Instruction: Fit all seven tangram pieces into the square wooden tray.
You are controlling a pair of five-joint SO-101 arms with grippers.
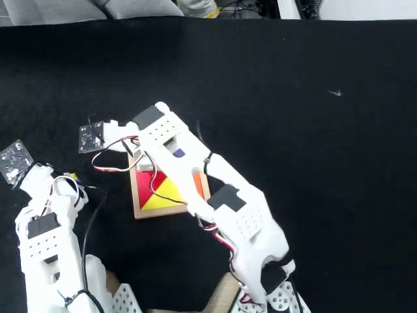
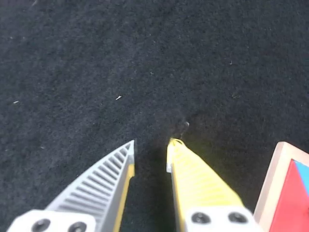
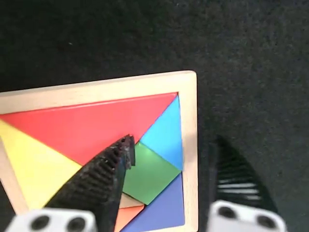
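within pale tray [image 3: 96,86], bright pieces [image 3: 87,121].

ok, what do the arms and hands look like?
The left arm and right arm are white printed shells with hole grids, black motor blocks, and red, white and black cables. Left hand: one yellow ribbed finger and one grey finger with a yellow edge. Right hand: black ribbed fingers.

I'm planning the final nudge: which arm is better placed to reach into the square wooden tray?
Probably the right. The right hand hangs open over the square wooden tray, one finger above the red triangular piece. The left hand is over bare black cloth beside the tray.
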